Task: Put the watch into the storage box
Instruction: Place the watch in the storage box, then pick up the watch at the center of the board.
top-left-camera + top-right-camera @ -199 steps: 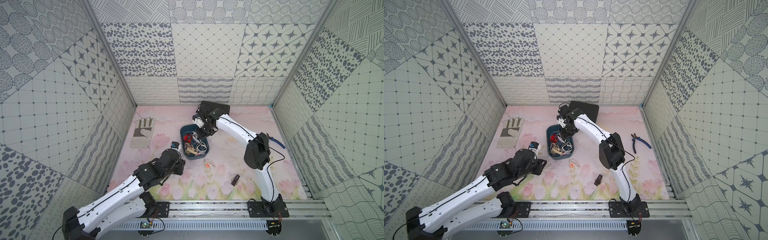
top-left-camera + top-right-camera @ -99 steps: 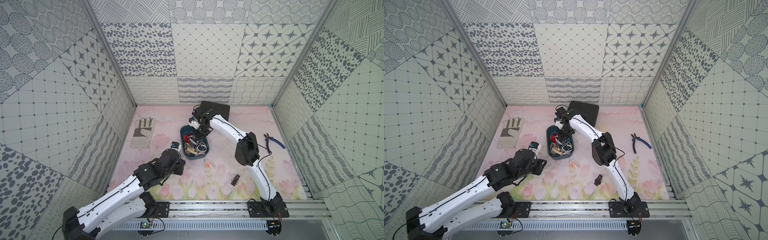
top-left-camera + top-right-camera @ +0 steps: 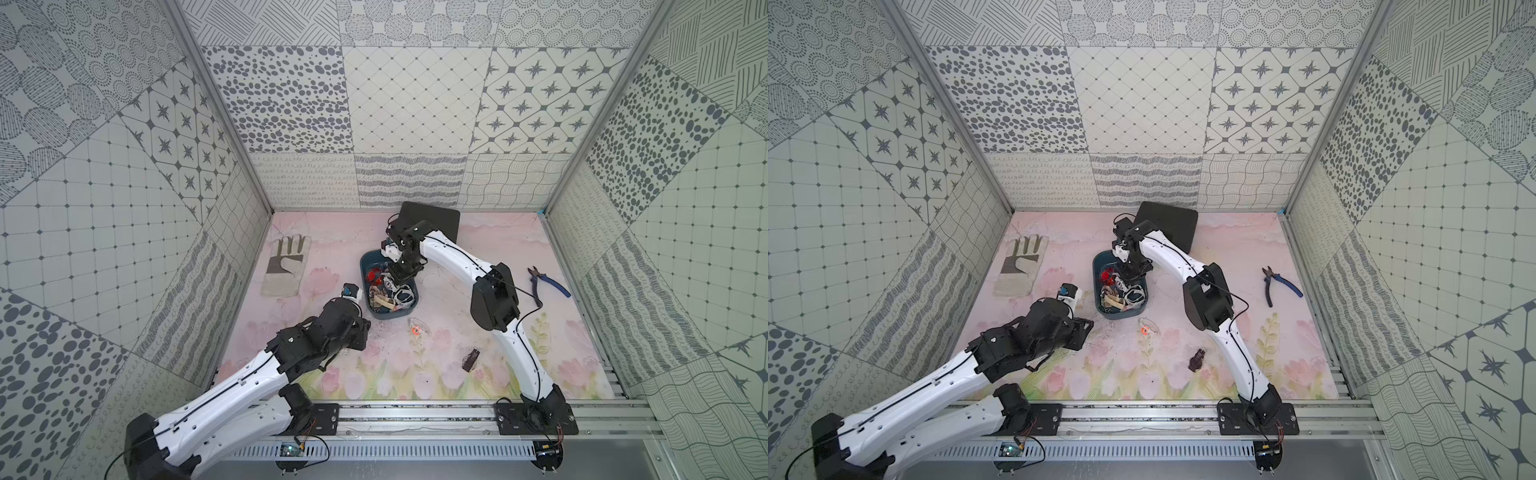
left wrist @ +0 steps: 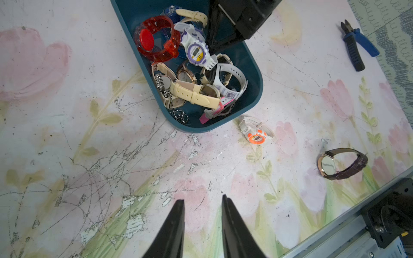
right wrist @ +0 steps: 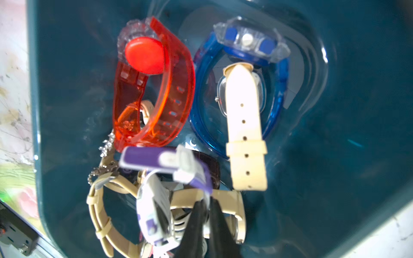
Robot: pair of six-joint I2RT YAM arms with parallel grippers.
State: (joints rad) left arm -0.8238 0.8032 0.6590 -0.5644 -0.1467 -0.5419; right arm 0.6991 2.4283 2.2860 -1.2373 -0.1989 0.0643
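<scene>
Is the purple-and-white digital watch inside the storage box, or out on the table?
Inside. The left wrist view shows the purple-and-white watch lying atop the other watches, within the teal walls of the storage box.

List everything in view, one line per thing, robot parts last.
dark teal plastic storage box: one, teal, middle of the floral mat.
watches in the box: a tangled pile, mixed colours, including a red translucent watch, a blue translucent watch, a purple-and-white digital watch and cream-strapped ones.
orange-and-white digital watch: one, on the mat just outside the box.
dark-strapped round-faced watch: one, on the mat, apart from the box.
work glove: one, grey and beige, flat on the mat, robot's left.
blue-handled pliers: one, on the mat, robot's right.
black hard case: one, rear of the mat.
left gripper: black, open, empty, over bare mat.
right gripper: black, down inside the box; grip unclear.
</scene>
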